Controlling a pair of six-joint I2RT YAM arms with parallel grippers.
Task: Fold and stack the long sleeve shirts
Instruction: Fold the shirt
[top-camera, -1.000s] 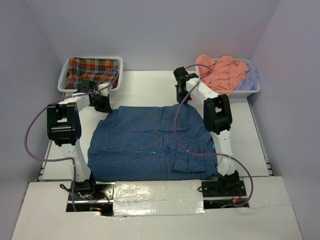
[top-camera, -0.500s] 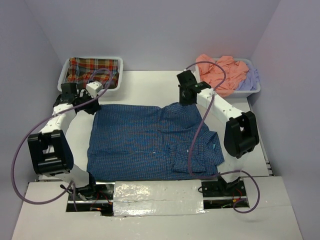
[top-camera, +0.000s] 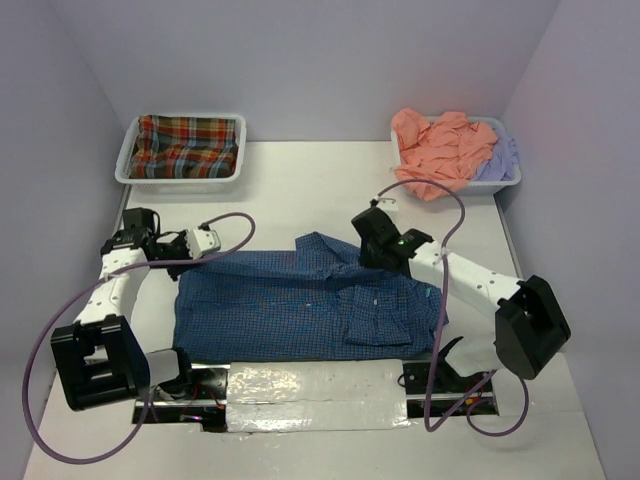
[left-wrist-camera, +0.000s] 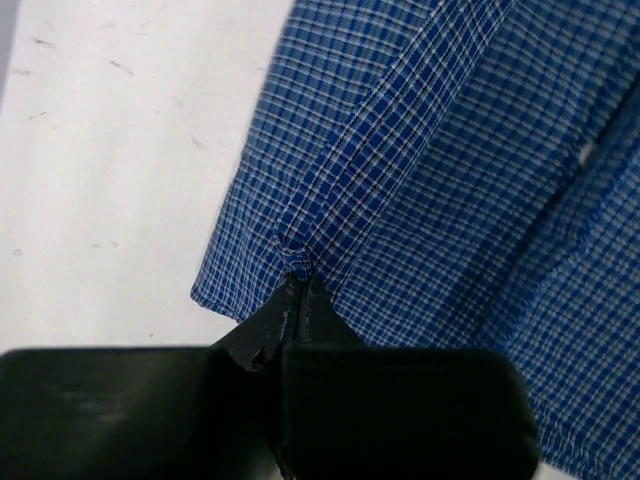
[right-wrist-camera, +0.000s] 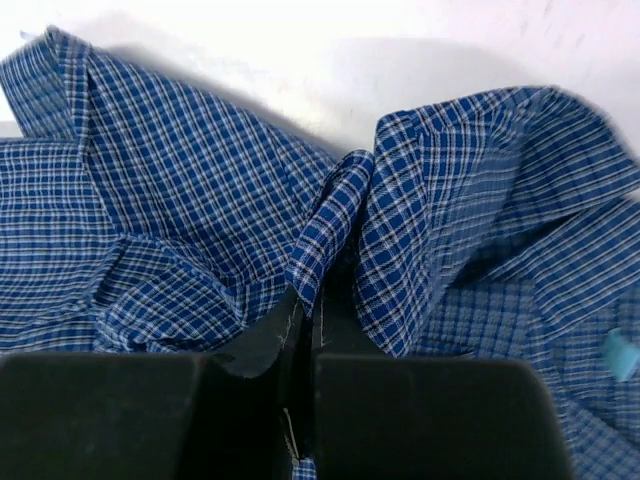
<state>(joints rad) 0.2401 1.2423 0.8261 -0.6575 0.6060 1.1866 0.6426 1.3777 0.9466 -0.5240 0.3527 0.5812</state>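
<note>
Overhead view: the blue checked shirt (top-camera: 290, 300) lies on the table (top-camera: 300, 185), stretched between both grippers. The left gripper (top-camera: 208, 245) pinches its far-left corner and the right gripper (top-camera: 368, 248) pinches cloth near the collar. Beyond the left gripper, a white tray (top-camera: 124, 168) holds a plaid shirt (top-camera: 188, 142). Beyond the right gripper, a second tray (top-camera: 508, 181) holds a salmon shirt (top-camera: 440, 145) and a lavender shirt (top-camera: 497, 155).

Left wrist view: the left gripper (left-wrist-camera: 298, 290) is closed tight on a hem fold of the blue checked shirt (left-wrist-camera: 430, 180).

Right wrist view: the right gripper (right-wrist-camera: 308, 310) clamps a raised ridge of the blue checked shirt (right-wrist-camera: 180, 200)

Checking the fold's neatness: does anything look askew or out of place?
The blue fine-checked cloth shirt is bunched along its far edge at the right gripper. The salmon orange shirt overhangs its white plastic tray.
</note>
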